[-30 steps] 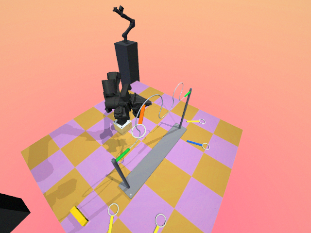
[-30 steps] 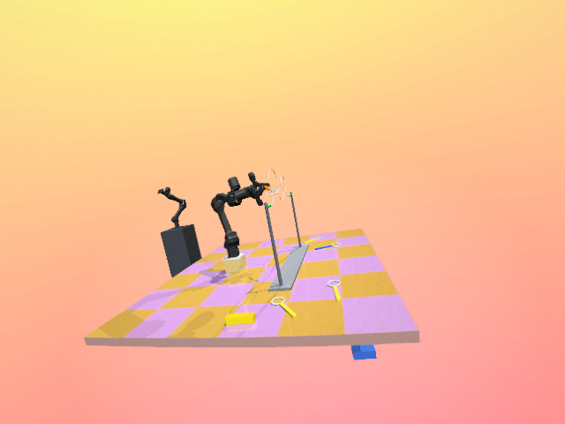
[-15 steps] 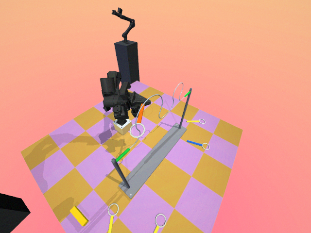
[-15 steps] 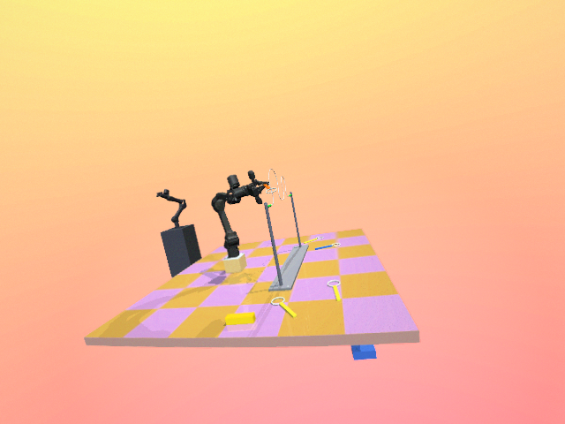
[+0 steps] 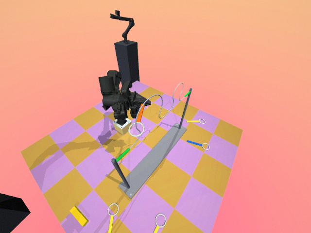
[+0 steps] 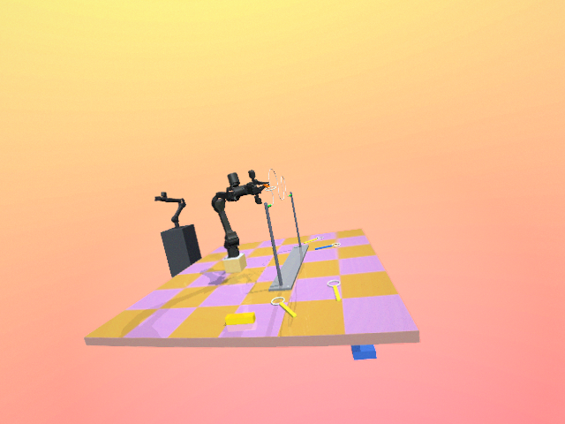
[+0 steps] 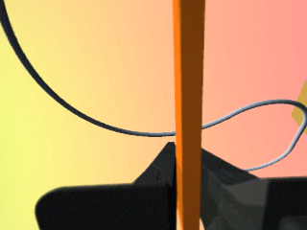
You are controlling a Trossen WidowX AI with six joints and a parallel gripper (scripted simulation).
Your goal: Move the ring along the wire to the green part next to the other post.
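Checkered table (image 5: 173, 208) (image 6: 255, 341) beneath a black gripper (image 5: 146, 102) (image 6: 267, 184) (image 7: 178, 148), nearly closed, clamped on the ring's orange handle (image 5: 140, 113) (image 6: 266, 185) (image 7: 190, 96).

black arm (image 5: 108, 100) (image 6: 223, 219), chunky rounded joints, cylindrical housing (image 5: 106, 84) (image 6: 233, 178); black pincer (image 5: 146, 103) (image 6: 266, 185) (image 7: 178, 148), fingers tapering.

- Arm (image 5: 110, 100) (image 6: 223, 221): rises from its base, bends at the elbow, and reaches right.
- Forearm (image 6: 239, 192): roughly level, tilted slightly upward toward the right.
- Gripper (image 5: 146, 103) (image 6: 267, 185) (image 7: 178, 148): at the right end; fingers closed on the orange handle.
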